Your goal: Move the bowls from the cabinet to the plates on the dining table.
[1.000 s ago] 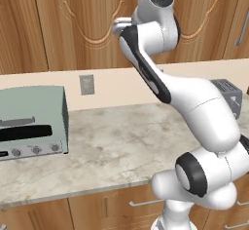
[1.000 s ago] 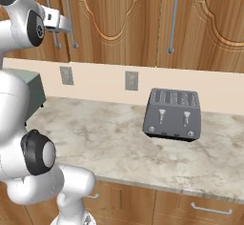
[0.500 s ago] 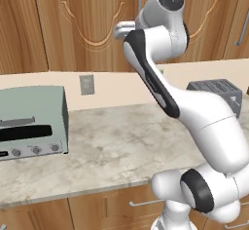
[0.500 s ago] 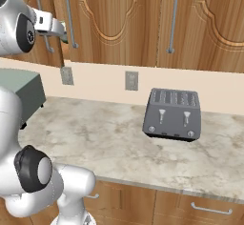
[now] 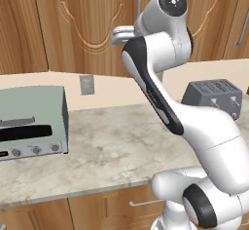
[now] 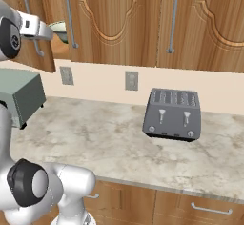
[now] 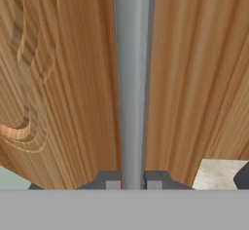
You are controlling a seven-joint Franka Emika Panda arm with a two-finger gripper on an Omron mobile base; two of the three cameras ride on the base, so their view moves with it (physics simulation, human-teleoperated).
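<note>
We see the cabinet (image 6: 119, 24) hanging above the counter (image 6: 109, 138), its leftmost door (image 6: 35, 52) swung outward. Inside the opening, behind that door, 1 bowl (image 6: 58, 27) sits on the shelf. On the counter, the toaster (image 6: 172, 114) stands to the right and the toaster oven (image 5: 30, 122) to the left, well apart.

Even bright render, soft shadows, sharp

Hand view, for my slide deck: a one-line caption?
End effector shut on the cabinet door's silver handle, wood grain on both sides.
</note>
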